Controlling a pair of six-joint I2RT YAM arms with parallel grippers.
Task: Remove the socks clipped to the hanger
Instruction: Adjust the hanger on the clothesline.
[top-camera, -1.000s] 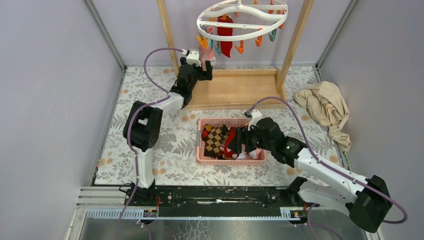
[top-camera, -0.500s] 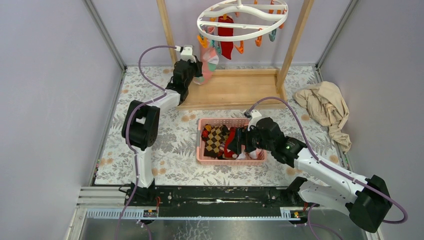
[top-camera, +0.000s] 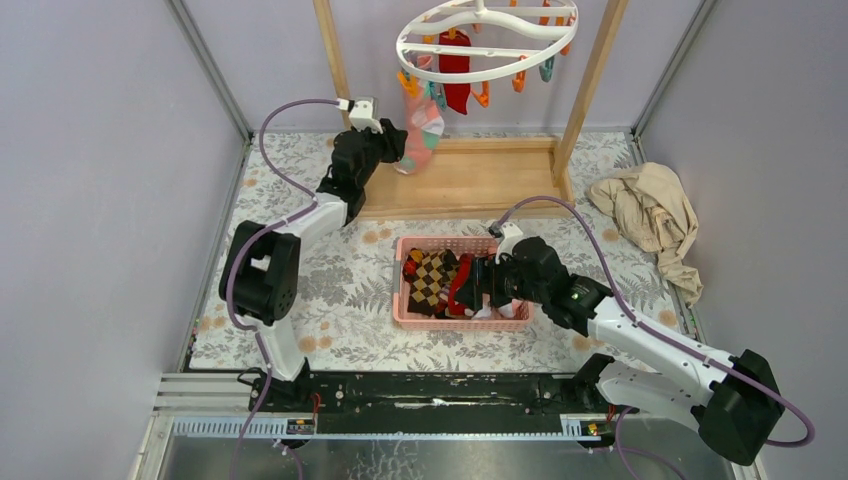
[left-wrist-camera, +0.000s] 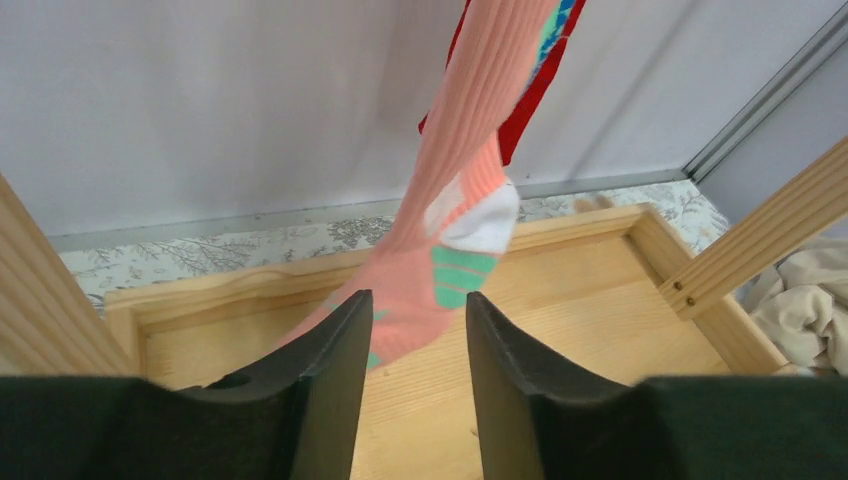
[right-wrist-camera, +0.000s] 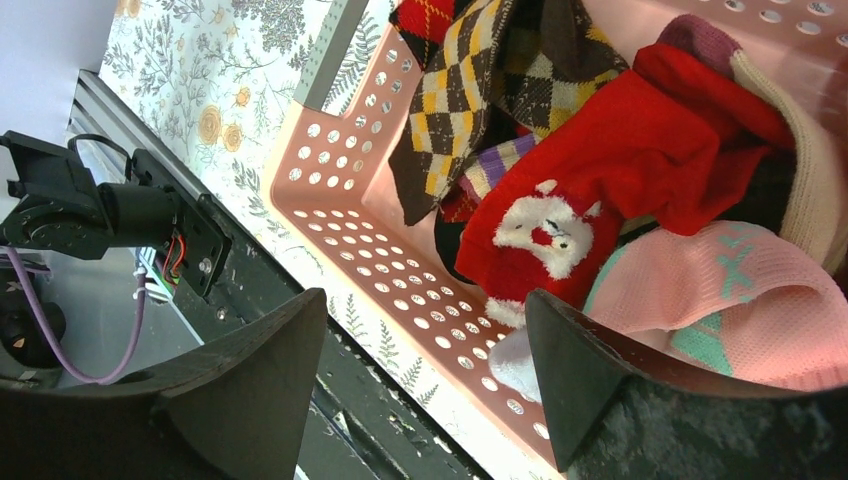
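The left gripper (left-wrist-camera: 415, 325), jaws partly open, is near the toe of a ribbed pink fabric sock (left-wrist-camera: 455, 190) hanging clipped to the round white plastic hanger (top-camera: 480, 74), beside a red sock (top-camera: 455, 62). The right gripper (right-wrist-camera: 425, 340) gapes wide above a perforated pink plastic basket (right-wrist-camera: 350, 190) holding loose socks.

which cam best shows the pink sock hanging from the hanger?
Left wrist: pink sock close up, its toe hanging free beyond the left tool's fingers. Top external shows it small, below the hanger. Right wrist misses it.

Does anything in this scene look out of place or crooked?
A crumpled beige cloth lies loose by the right wall, away from the basket. The pink sock hangs slanted from the hanger toward the left fingers.
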